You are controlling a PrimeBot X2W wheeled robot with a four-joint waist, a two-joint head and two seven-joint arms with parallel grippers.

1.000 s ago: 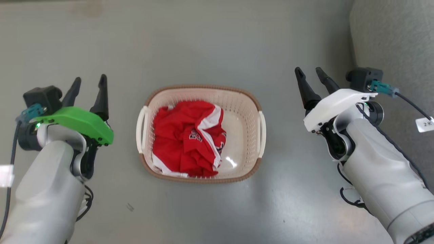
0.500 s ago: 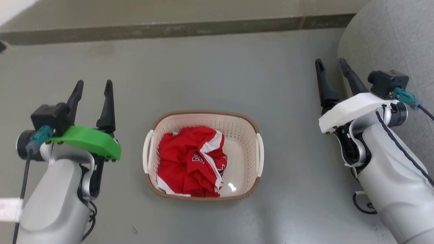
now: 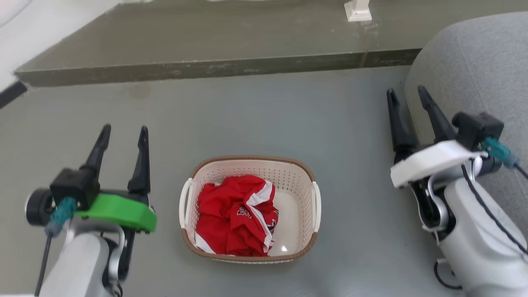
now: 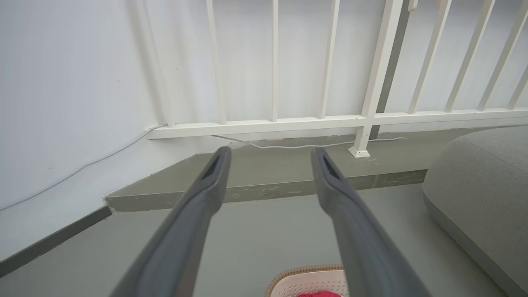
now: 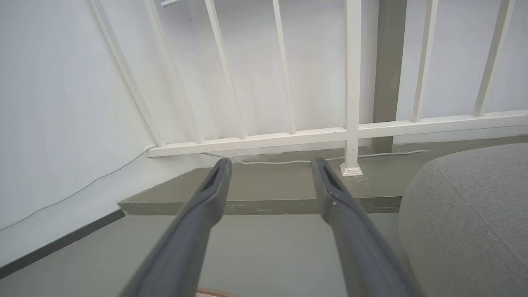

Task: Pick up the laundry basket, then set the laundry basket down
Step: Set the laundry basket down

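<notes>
The laundry basket (image 3: 297, 181) stands on the grey floor in the head view, cream with a brown rim and two white side handles. A crumpled red and white garment (image 3: 235, 214) lies inside it. My left gripper (image 3: 125, 134) hangs open to the basket's left, well apart from it. Off to the basket's right, my right gripper (image 3: 406, 95) is open too and holds nothing. The left wrist view catches the basket's far rim (image 4: 307, 272) at the bottom edge, below the open left gripper (image 4: 270, 154). In the right wrist view the right gripper (image 5: 270, 165) points at the railing.
A raised concrete step (image 3: 198, 53) runs along the far side, topped by a white railing (image 4: 371, 119) against a white wall. A grey cushioned seat (image 3: 466, 78) sits at the right, close to my right gripper. A thin white cable (image 4: 305, 145) lies on the step.
The head camera has tilted up and back, so the basket looks smaller and lower and the step has come into view. Both grippers stay open and away from the basket.
</notes>
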